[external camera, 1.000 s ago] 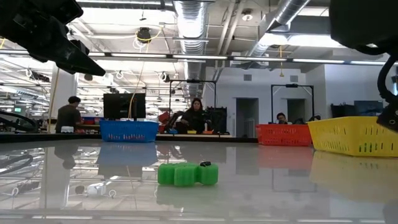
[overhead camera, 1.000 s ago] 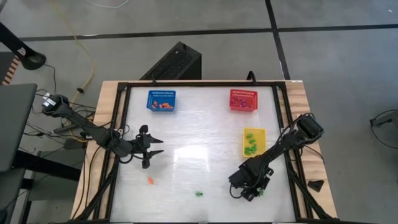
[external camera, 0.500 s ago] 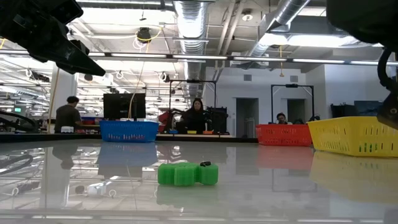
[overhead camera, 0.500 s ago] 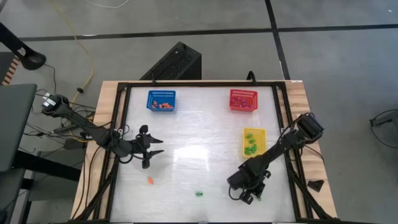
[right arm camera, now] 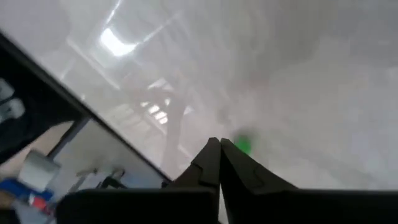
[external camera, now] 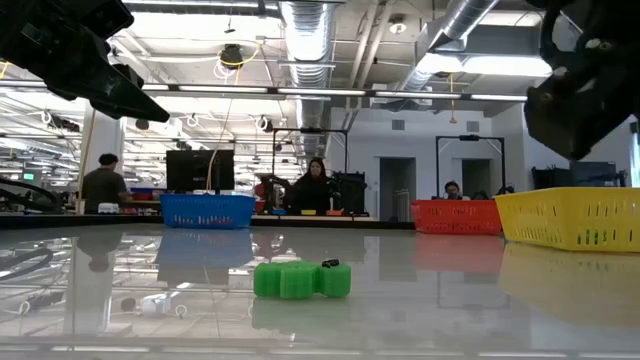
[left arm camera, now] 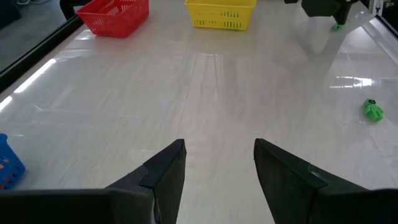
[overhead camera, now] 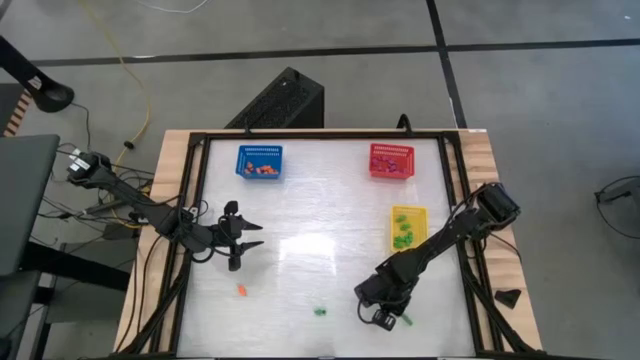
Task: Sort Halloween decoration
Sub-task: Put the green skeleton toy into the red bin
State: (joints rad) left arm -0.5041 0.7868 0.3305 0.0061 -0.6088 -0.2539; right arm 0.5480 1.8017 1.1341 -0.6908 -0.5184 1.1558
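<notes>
Item: green trinket, lying near the tips of the right hand, fingers shut with nothing between them; the hand is hanging over the near right part of the bench. The yellow basket, already holding green pieces, is lying farther back on the same side, so the carry would probably run up along the right arm's own line. Loose stock: a second green trinket nearer the right hand; an orange trinket nearer the left hand, which is idling spread at mid-left.

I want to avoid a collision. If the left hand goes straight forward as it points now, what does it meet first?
The way looks free: the left hand points across bare table. The yellow basket seems first, far off; depth is unclear.
</notes>
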